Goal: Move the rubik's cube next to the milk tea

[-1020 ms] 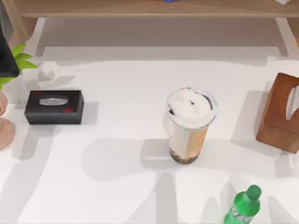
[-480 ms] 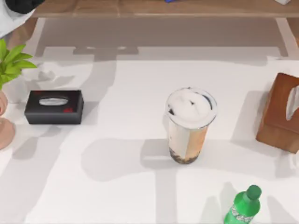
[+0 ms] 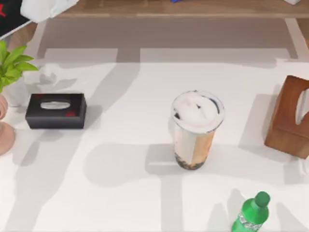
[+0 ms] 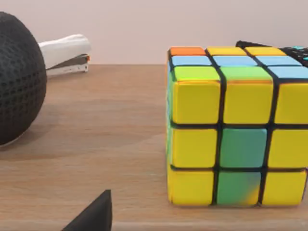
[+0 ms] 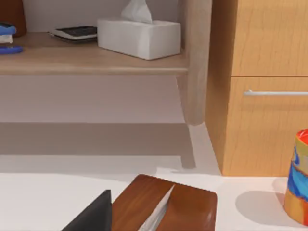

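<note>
While I look down from the top view, the milk tea [image 3: 197, 129] stands upright near the middle of the white bench [image 3: 125, 193], with a black tissue box [image 3: 56, 110] well apart to its left, a wooden tissue box [image 3: 289, 116] at the right edge and a green bottle [image 3: 251, 212] near the front right. My left arm [image 3: 43, 7] shows at the far top left corner, reaching toward the wooden shelf [image 3: 193, 7] behind the bench. From the left wrist view, the rubik's cube [image 4: 238, 125] sits flat on that wooden shelf, close in front of the camera, its yellow and green face toward me; a black mesh ball [image 4: 17, 79] lies to one side and a white stapler [image 4: 65, 53] farther back. A dark tip of the left tool [image 4: 94, 214] pokes into the edge of that view, but I cannot tell whether the tool is wide or narrow. From the right wrist view, the right arm hangs idle over the wooden tissue box, with a white tissue box [image 5: 139, 36] on the shelf beyond, and I cannot tell the right tool's [image 5: 91, 214] spread either. I judge the cube light, rigid and smooth-sided, so I would pinch it across two opposite flat faces at mid-height, squarely, lest it twist or slip.
</note>
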